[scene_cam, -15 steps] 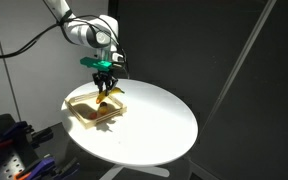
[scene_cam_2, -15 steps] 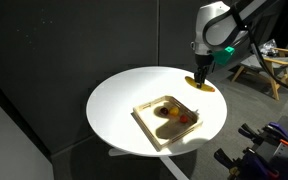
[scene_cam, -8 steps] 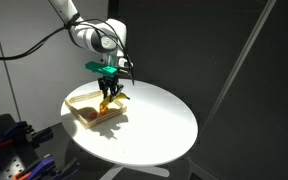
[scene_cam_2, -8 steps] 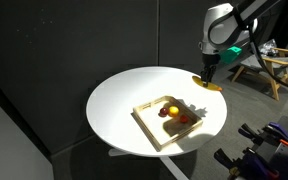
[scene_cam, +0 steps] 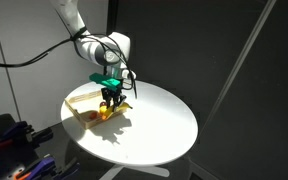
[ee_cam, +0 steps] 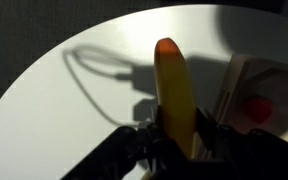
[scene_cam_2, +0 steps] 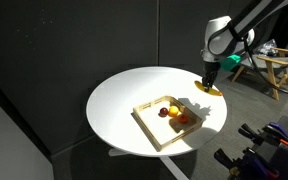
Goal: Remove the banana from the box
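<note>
My gripper [scene_cam: 112,99] is shut on the banana [scene_cam: 117,107], a small yellow curved toy fruit. I hold it in the air beside the box [scene_cam: 81,105], over the round white table. In an exterior view the gripper [scene_cam_2: 209,84] holds the banana [scene_cam_2: 209,89] beyond the box's [scene_cam_2: 154,133] far corner. In the wrist view the banana [ee_cam: 174,90] stands up between my fingers [ee_cam: 152,135], with the box's rim [ee_cam: 227,85] to the right. The box is a shallow light-wood tray and holds small red and yellow rounded items [scene_cam_2: 177,114].
The round white table [scene_cam: 159,125] fills the middle of both exterior views. A wooden chair [scene_cam_2: 267,66] stands behind the table. Dark wall panels stand around. Blue and red gear [scene_cam: 19,145] sits low beside the table.
My gripper has carried the banana a little sideways and lower, beside the box. It stays shut on the banana. The box has not moved.
</note>
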Action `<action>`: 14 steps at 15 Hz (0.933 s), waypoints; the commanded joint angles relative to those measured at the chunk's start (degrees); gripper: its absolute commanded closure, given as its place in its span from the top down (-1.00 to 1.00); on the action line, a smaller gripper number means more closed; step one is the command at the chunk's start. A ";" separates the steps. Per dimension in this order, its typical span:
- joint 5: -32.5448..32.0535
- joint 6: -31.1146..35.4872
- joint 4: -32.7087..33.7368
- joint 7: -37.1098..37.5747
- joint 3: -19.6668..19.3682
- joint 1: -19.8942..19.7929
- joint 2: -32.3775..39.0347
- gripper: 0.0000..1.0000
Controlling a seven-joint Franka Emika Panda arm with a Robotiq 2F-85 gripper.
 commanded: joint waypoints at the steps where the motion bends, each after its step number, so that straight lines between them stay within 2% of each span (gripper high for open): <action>1: 0.24 2.05 2.45 -1.40 -0.29 -1.22 3.74 -0.72; 7: -1.12 5.68 5.62 -0.16 -1.34 -1.33 10.72 -0.72; 14: -0.47 7.51 10.88 -0.21 -0.84 -1.57 17.84 -0.72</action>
